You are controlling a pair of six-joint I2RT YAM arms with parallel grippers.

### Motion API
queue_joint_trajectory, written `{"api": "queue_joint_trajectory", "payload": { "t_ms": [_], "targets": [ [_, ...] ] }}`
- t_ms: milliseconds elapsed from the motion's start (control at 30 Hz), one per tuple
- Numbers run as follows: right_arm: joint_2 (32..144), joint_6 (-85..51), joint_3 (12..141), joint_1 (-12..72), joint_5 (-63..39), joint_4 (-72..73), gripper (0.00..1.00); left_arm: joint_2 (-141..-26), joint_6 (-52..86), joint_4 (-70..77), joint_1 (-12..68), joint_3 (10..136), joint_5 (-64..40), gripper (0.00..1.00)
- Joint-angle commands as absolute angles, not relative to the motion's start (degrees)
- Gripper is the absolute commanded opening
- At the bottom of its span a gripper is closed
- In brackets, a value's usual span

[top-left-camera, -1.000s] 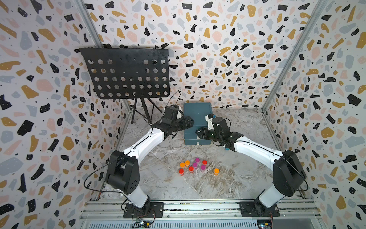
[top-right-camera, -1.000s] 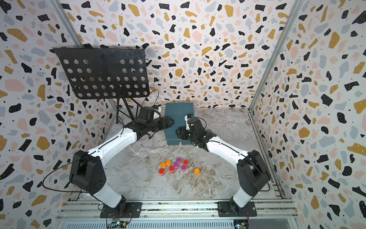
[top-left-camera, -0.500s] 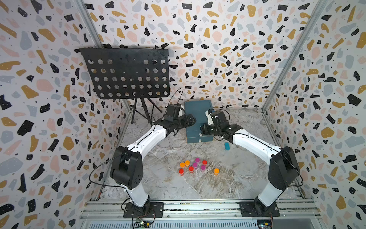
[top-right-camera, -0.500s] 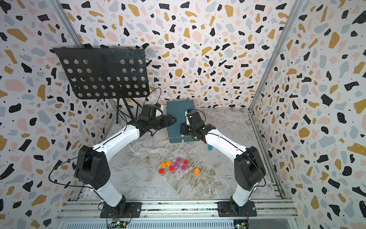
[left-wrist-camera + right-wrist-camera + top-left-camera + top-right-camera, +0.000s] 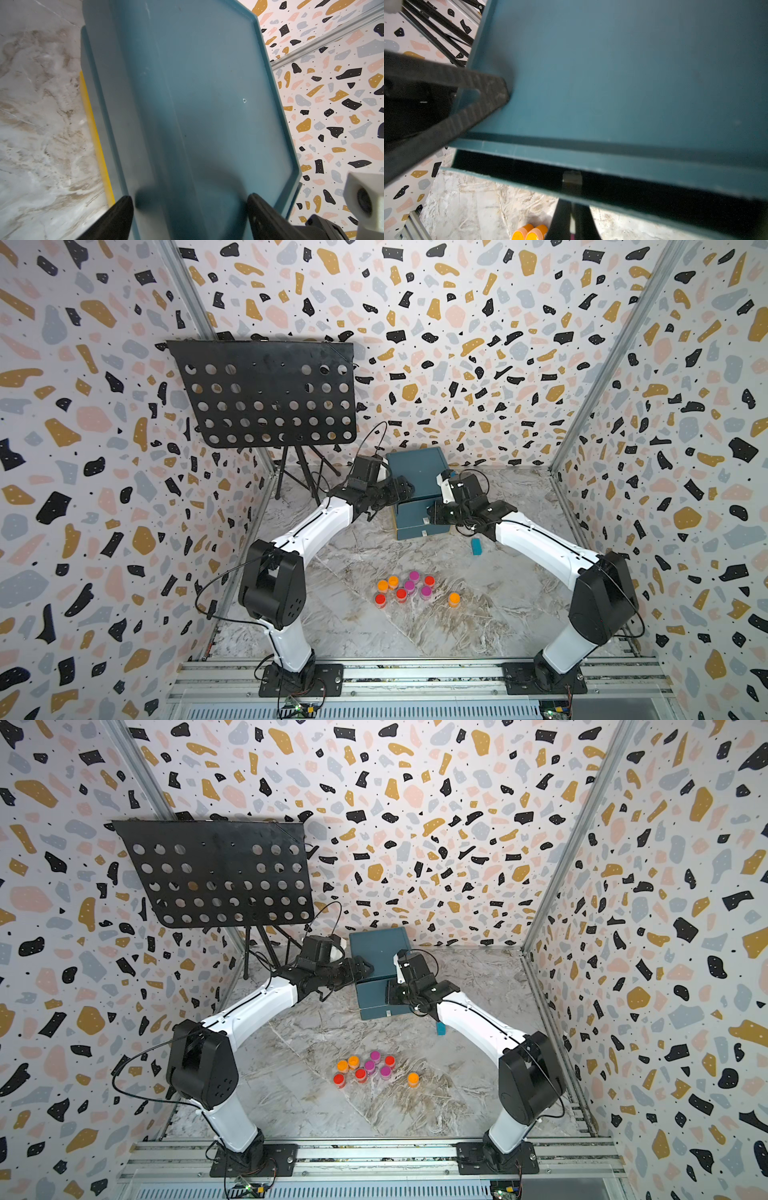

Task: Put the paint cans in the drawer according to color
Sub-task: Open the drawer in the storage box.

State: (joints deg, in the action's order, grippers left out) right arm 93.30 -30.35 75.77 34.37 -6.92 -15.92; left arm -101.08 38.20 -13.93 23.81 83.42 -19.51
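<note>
While the right hand [image 5: 572,207] is pinched shut on the white pull [image 5: 572,225], the top drawer [image 5: 415,512] of the drawer chest [image 5: 415,472] stands out by a narrow gap. Interior is black shadow; contents cannot be told.

Left hand [image 5: 189,199]: fingers spread, over the chest's top, across from the right hand.

Paint cans [image 5: 409,586]: all nine on the table [image 5: 478,626], clustered well back from both hands, toward the arm bases. Two orange lids [image 5: 529,233] are cut off by the frame edge, just beside the right fingers.

Small teal block [image 5: 476,546]: on the table behind the right hand, near its forearm.
</note>
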Motion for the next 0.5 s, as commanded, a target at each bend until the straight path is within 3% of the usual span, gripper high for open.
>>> {"api": "queue_joint_trajectory", "payload": {
  "t_ms": [0, 367, 400, 467],
  "targets": [
    [88.37, -29.67, 72.81, 34.04, -6.37, -17.8, 0.0, -101.97, 38.92, -13.63, 24.06, 84.85, -19.86, 0.88],
    [79.45, -30.32, 63.73, 34.19, -6.68, -17.41, 0.01, -99.84, 38.35, -14.21, 24.01, 84.82, -19.34, 0.89],
    [78.51, -30.33, 63.24, 34.19, -6.66, -17.49, 0.05, -99.31, 38.11, -14.57, 24.06, 84.82, -19.17, 0.89],
    [77.02, -30.45, 62.12, 34.19, -6.96, -16.96, 0.22, -98.51, 37.54, -15.19, 24.02, 84.87, -18.9, 0.9]
  ]
}}
